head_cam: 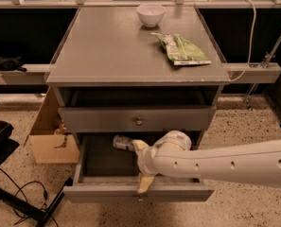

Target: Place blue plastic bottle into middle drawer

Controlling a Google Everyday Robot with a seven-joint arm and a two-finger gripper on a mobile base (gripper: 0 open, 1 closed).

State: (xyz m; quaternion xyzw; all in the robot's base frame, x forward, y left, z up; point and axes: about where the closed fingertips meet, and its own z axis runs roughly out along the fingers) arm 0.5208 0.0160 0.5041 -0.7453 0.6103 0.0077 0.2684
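Note:
The blue plastic bottle lies on its side on the dark floor at the back of the open middle drawer. My gripper reaches down into the drawer from the right on the white arm. Its fingers are spread wide, one fingertip just right of the bottle and the other over the drawer's front wall. Nothing sits between the fingers. The bottle's right end is hidden behind the far finger.
A closed drawer front with a round knob sits above. On the cabinet top are a white bowl and a green-and-white snack bag. A cardboard box stands on the floor at left, with a black stand beside it.

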